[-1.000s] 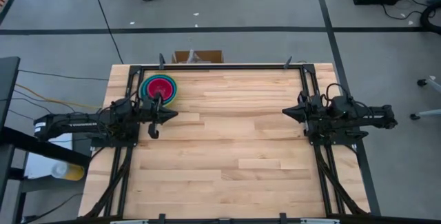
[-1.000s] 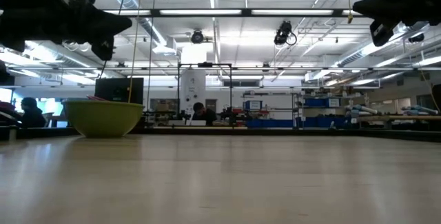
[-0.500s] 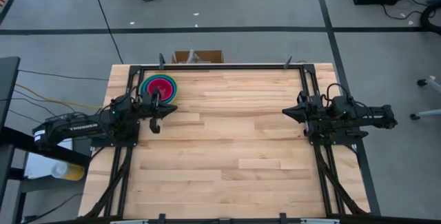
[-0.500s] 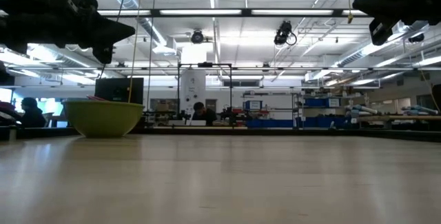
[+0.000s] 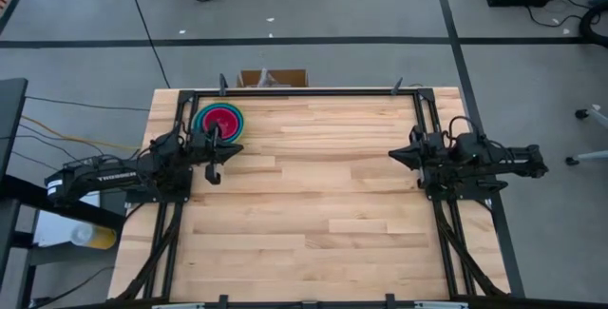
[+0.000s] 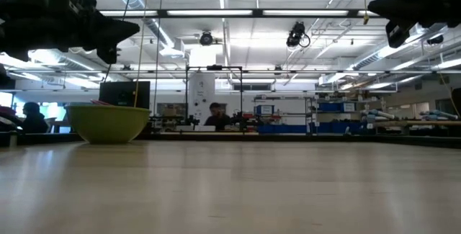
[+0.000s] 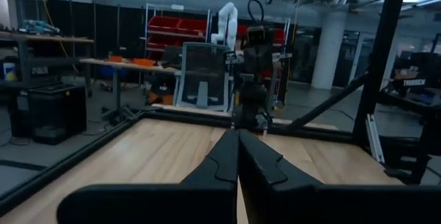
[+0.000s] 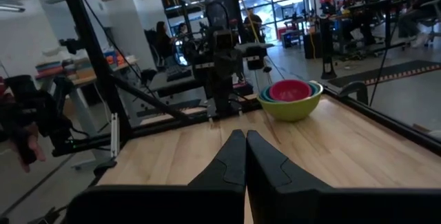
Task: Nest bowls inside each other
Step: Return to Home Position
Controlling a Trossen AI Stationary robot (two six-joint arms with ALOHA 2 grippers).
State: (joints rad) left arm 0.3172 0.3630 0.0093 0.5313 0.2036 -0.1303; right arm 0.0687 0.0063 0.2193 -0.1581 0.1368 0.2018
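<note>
The bowls (image 5: 218,121) stand nested in one stack at the table's far left. A large lime green bowl (image 6: 108,124) rests on the wood by its base, with a blue rim and a magenta bowl (image 8: 289,89) showing inside it. My left gripper (image 5: 232,148) is shut and hovers in the air just near of the stack, pointing toward the table's right; its own view (image 7: 238,136) shows no bowl. My right gripper (image 5: 391,156) is shut and waits at the table's right side, level, pointing at the left arm across the table (image 8: 244,134).
A black frame rail (image 5: 304,92) runs along the table's far edge and down both sides. A cardboard box (image 5: 273,78) sits just beyond the far edge. Bare wood (image 5: 323,195) lies between the two arms. A person (image 6: 216,115) shows in the room behind.
My left arm has swung a little toward the table's far edge, bringing its shut gripper closer to the bowl stack. The bowls and my right arm have kept still.
</note>
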